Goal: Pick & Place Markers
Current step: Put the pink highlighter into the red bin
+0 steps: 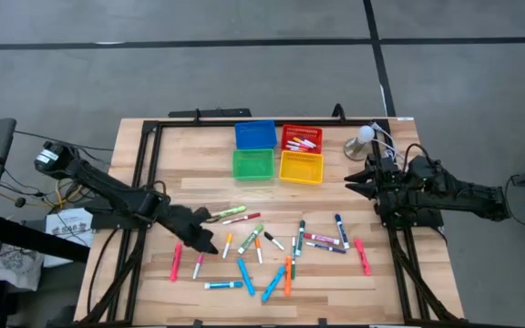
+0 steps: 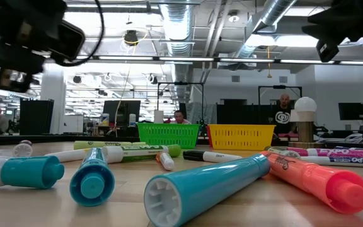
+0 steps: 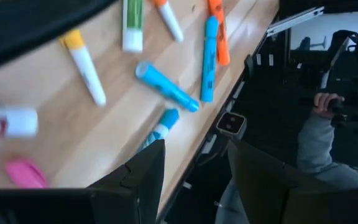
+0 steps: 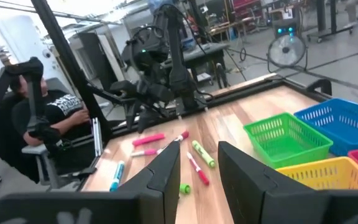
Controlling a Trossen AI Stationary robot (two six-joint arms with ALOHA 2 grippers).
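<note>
markers point(image 1: 272, 246) | many colours | lying scattered flat | table's near half

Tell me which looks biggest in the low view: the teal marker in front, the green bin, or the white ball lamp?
1. Teal marker, but it lies nearest the camera, so that inflates it.
2. Green bin.
3. White ball lamp.

Four bins, two arms, and a scatter of markers on one worktop point(image 1: 153, 292).

There are four square bins: one blue bin point(image 1: 254, 135), one red bin point(image 1: 302, 138), one green bin point(image 1: 252, 165) and one yellow bin point(image 1: 301, 168). Near twenty loose markers point(image 1: 272, 246) lie on the side of the green bin away from the blue one; the exact count is hard to tell. A few more markers lie in the red bin. Two dark arms show.
</note>
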